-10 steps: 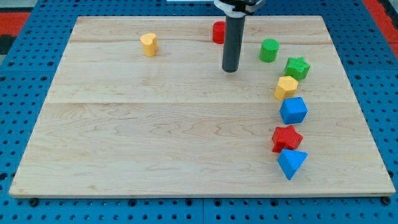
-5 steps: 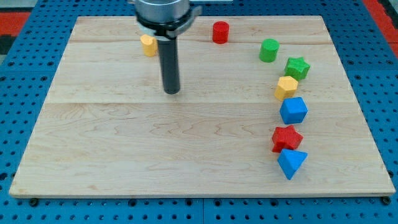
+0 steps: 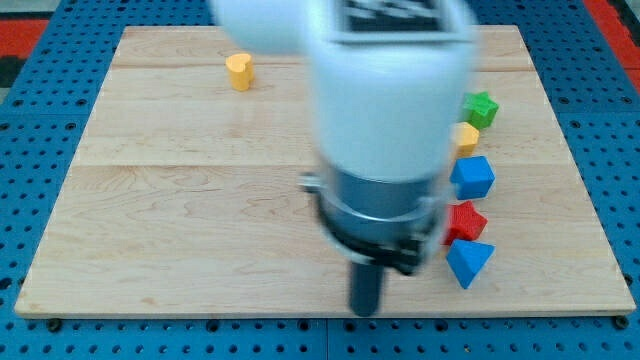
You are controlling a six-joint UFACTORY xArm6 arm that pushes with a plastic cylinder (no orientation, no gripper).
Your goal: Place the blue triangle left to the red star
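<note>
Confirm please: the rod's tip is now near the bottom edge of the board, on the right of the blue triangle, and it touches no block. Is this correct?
Not quite. The camera view shows my tip near the bottom edge of the board, but on the view's left of the blue triangle, not its right. It touches no block, as you say; the red star sits just above the triangle.
</note>
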